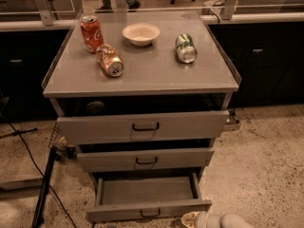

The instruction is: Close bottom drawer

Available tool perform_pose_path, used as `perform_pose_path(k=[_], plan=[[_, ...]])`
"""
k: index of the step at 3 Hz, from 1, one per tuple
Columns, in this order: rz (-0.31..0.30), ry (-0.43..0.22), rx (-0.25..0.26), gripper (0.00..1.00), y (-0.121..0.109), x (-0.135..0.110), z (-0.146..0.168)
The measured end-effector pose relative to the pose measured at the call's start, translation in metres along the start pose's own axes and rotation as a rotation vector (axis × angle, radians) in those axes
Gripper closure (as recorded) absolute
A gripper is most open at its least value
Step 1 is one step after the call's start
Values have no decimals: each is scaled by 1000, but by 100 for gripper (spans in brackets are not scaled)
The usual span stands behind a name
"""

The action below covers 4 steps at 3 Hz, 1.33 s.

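The bottom drawer (148, 209) is the lowest and narrowest of the grey cabinet's three drawers. It stands pulled far out, and its shallow grey tray (147, 190) is empty. Its small black handle (150, 213) is at the centre of the front. My gripper (198, 219) shows only partly, as a pale rounded shape at the bottom edge of the camera view. It is just below the drawer front's right corner in the view. The rest of the arm is out of view.
The middle drawer (145, 159) and top drawer (142, 126) are each pulled out a little. On the cabinet top (156, 72) are an upright red can (91, 32), a lying orange can (110, 60), a white bowl (141, 33) and a lying green can (185, 48). Black cables (28, 160) and a stand leg (45, 189) lie at the left.
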State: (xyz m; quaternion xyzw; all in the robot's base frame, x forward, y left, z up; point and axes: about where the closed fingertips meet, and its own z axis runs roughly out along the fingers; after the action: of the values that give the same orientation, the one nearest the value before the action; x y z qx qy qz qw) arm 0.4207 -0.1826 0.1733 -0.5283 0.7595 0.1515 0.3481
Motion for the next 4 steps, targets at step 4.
perform_pose_path(k=[4], plan=[[-78, -46, 58, 100, -14, -5, 30]])
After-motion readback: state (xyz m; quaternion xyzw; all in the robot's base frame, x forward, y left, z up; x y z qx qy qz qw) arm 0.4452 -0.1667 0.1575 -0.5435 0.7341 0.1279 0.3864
